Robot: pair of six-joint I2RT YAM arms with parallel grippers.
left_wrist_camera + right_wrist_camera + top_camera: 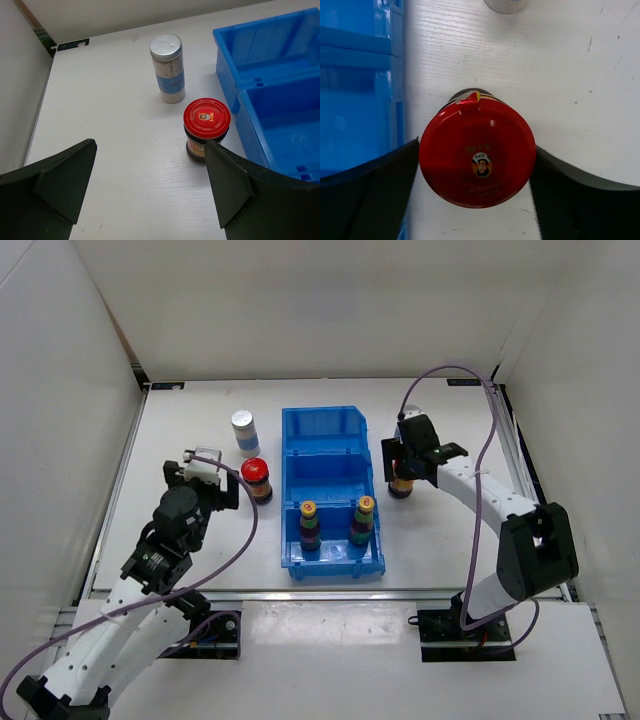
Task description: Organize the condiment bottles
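Observation:
Two green-labelled, yellow-capped bottles [309, 525] [362, 520] stand in the near compartment of the blue bin [331, 418]. A white-blue bottle with a silver lid [244, 432] and a dark red-capped jar [256, 478] stand left of the bin; both show in the left wrist view, the bottle [168, 70] and the jar [206, 129]. My left gripper [213, 476] [150, 145] is open and empty, and the jar is just ahead of its right finger. My right gripper [402, 466] [477, 150] is open around the second red-capped jar [477, 160] [402, 485], right of the bin. A grey round edge [505, 4] shows beyond it.
The bin's middle [285, 125] and far [270, 45] compartments hold nothing. White walls close the table [180, 430] at the back and sides. The bin's right wall [395, 60] runs close along the second jar's left.

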